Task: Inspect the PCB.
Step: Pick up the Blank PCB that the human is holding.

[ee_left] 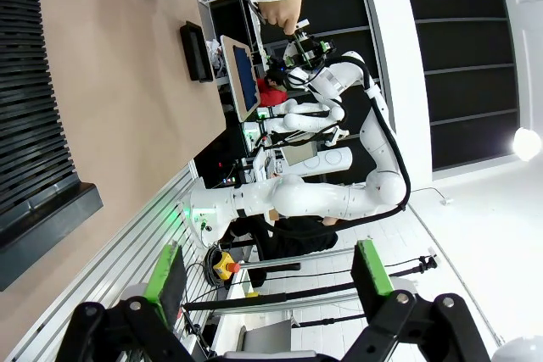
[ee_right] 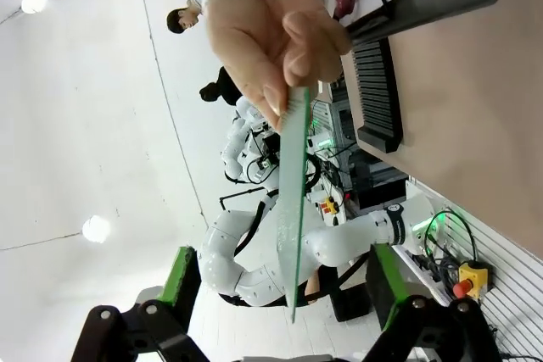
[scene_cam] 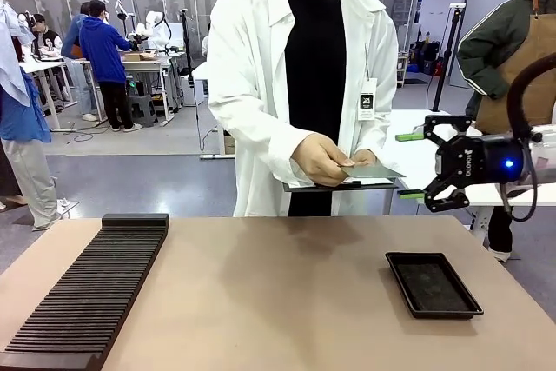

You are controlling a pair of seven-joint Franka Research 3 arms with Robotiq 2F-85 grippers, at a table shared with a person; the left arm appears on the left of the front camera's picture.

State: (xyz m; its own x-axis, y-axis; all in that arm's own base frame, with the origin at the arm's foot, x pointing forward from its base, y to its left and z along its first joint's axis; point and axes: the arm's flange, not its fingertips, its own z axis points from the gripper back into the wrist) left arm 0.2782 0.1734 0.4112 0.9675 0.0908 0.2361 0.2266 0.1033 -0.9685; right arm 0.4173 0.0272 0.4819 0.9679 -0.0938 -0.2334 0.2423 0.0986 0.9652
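My right jaws (scene_cam: 430,162), spread wide, face the circuit board (scene_cam: 372,170) a person's hand (scene_cam: 323,161) holds flat over the far edge of the desk (scene_cam: 278,293), its length aimed between them; my left jaws (ee_left: 267,277) gape well away.

table (scene_cam: 278,301): tan; rack (scene_cam: 87,288): left side, slotted, black; tray (scene_cam: 433,284): right side, shallow, black

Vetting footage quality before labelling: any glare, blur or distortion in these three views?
Front view: even light, sharp, soft shadow on the tan tabletop. Left wrist view: wide-angle bending, a glaring round lamp. Right wrist view: two white lamps flare; the thin green PCB reads edge-on.
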